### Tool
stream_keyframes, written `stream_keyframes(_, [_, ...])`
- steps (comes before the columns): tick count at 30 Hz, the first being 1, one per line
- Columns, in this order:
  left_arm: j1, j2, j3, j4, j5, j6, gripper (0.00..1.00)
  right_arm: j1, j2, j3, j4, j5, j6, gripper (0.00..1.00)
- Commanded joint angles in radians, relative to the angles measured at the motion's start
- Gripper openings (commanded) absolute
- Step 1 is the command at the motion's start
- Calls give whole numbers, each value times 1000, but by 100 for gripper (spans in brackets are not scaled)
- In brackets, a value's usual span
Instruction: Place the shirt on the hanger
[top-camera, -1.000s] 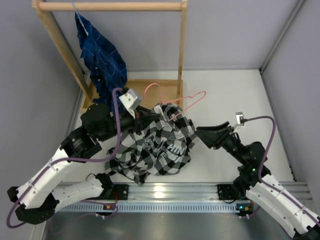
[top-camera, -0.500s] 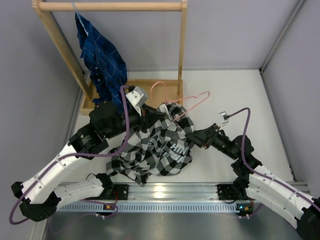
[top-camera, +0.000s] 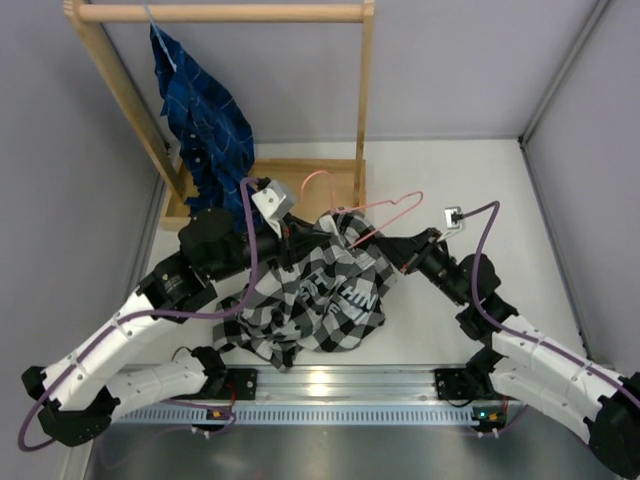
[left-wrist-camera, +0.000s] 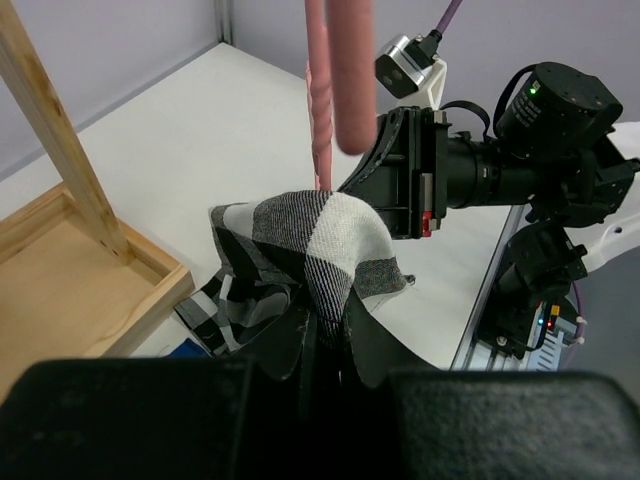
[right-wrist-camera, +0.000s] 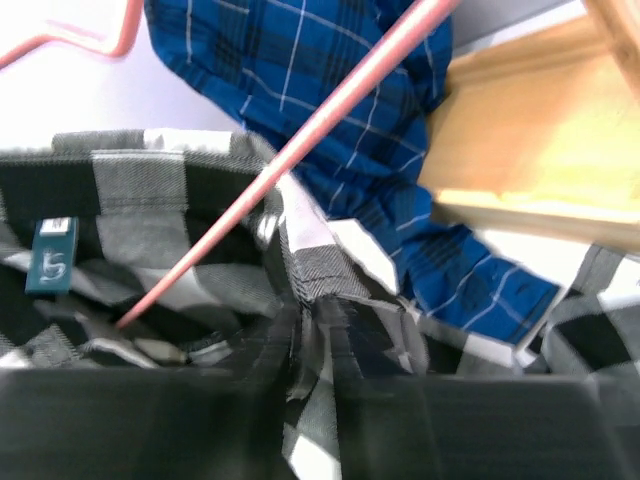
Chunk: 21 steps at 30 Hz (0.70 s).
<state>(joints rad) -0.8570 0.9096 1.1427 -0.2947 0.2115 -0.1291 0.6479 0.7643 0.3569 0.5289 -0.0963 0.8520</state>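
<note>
The shirt (top-camera: 320, 300) lies bunched on the table (top-camera: 480, 180) between the two arms, lettering up. The left gripper (left-wrist-camera: 320, 335) is clamped on a raised fold of it. The right gripper (right-wrist-camera: 315, 330) is pinched on the edge of the neck opening, near the label. The hanger (right-wrist-camera: 305, 142) slants above the cloth, one wire running down into that opening, its hook over the wooden base (top-camera: 280, 170) of the rack (top-camera: 215, 12). A blue shirt (top-camera: 205, 120) hangs from the rack.
</note>
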Motion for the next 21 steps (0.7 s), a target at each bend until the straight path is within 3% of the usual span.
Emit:
stream_keyframes(1, [1,-41,-9,97,-9,-6,0,13,35,73,40,44,-28,0])
stream_keyframes(6, [1,-72,-8,57,-35,19,0,-4,32,99,-36,73,-44,0])
stream_keyframes(11, [1,-136,-52,-36,-92,28,0,-132,1,109,-119,-2,-30,0])
stream_keyframes(18, [1,-235,-147,-96,14,-9,0,-235,64,204,-203,-129,-109,0])
stream_keyframes(21, [1,-250,-167,-193,28,-12,0,-272,93,269,-280,-143,-168,0])
